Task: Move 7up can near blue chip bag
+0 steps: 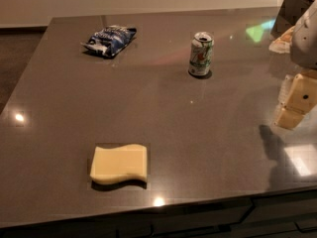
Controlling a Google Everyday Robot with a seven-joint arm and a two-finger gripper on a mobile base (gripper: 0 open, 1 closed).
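The 7up can [201,54] stands upright on the grey counter [198,133], right of the middle and toward the back. It is white and green with a silver top. The blue chip bag [109,39] lies crinkled at the back left, well to the left of the can. My gripper [295,103] hangs at the right edge of the camera view, above the counter's right side. It is well to the right of the can and nearer the front, touching neither object and holding nothing that shows.
A yellow wavy sponge [119,163] lies near the counter's front edge, left of the middle. Some dark and pale objects [287,31] sit at the back right corner. The counter's front edge runs along the bottom of the view.
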